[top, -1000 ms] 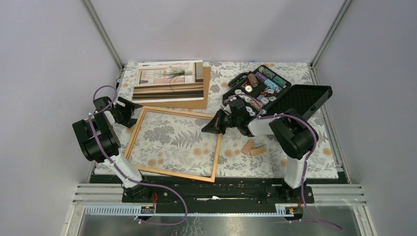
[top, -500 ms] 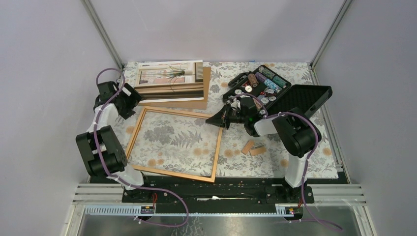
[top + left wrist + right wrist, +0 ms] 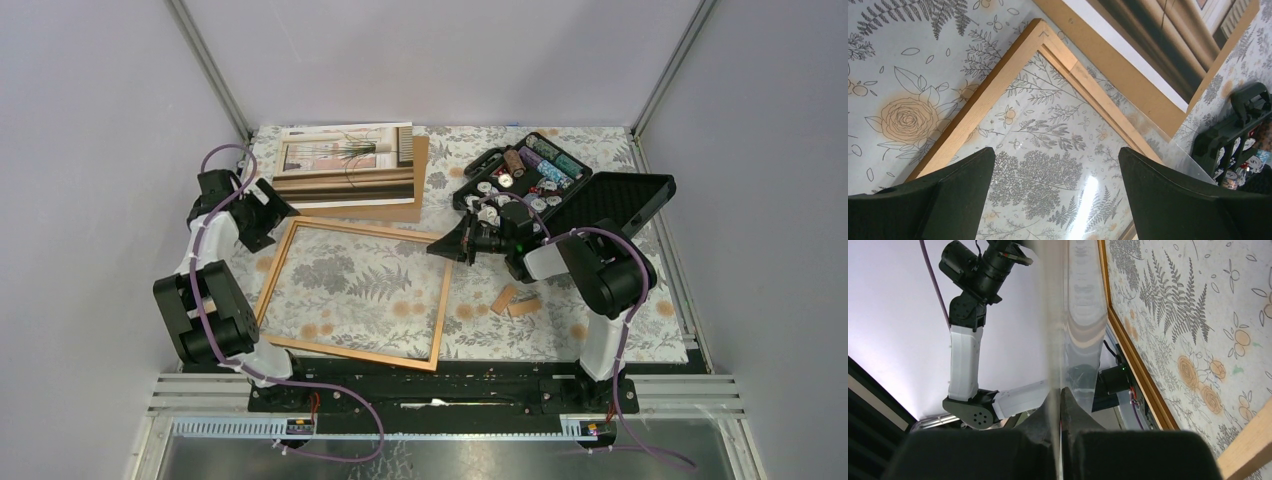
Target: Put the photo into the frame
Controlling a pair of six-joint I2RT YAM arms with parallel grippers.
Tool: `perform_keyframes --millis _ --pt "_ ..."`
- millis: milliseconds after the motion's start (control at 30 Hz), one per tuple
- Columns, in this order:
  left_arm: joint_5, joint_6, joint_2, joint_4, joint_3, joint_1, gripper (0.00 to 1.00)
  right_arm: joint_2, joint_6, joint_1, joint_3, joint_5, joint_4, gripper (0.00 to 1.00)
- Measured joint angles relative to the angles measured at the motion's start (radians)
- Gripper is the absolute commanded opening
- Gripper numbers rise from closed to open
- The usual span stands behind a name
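The left pincer [image 3: 1056, 154], jaws wider apart than a second ago, has moved over the far left corner of the thin orange-tan wooden frame [image 3: 973, 107], the big paper plant photo [image 3: 345, 165] lies past it on a brown board [image 3: 420, 182], and only the right wrist view shows the right pincer [image 3: 1060, 390] squeezing a thin clear sheet [image 3: 1080, 300].

The thin rectangular tan wooden frame [image 3: 350, 352] lies centre-left on the floral-patterned worktop [image 3: 480, 330]. Behind it, the rectangular paper photo [image 3: 345, 165] lies on a flat brown backing board [image 3: 420, 190]. An open black plastic case [image 3: 620, 200] sits to their right, with two small wooden blocks [image 3: 515, 300] before it. At the frame's far right corner, the right tool [image 3: 445, 247] has a thin clear sheet's [image 3: 1058, 340] edge between its fingers
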Motion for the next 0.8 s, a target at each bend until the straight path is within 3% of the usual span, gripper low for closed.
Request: perform_keyframes --millis 400,800 --pt "0.044 0.042 0.023 -0.024 -0.025 0.0 0.99 0.001 0.03 -0.029 -0.028 -0.058 0.102 0.0" --pt "0.093 0.036 0.056 0.011 -0.166 -0.033 0.99 0.042 0.146 -0.041 -0.061 -0.078 0.287 0.0"
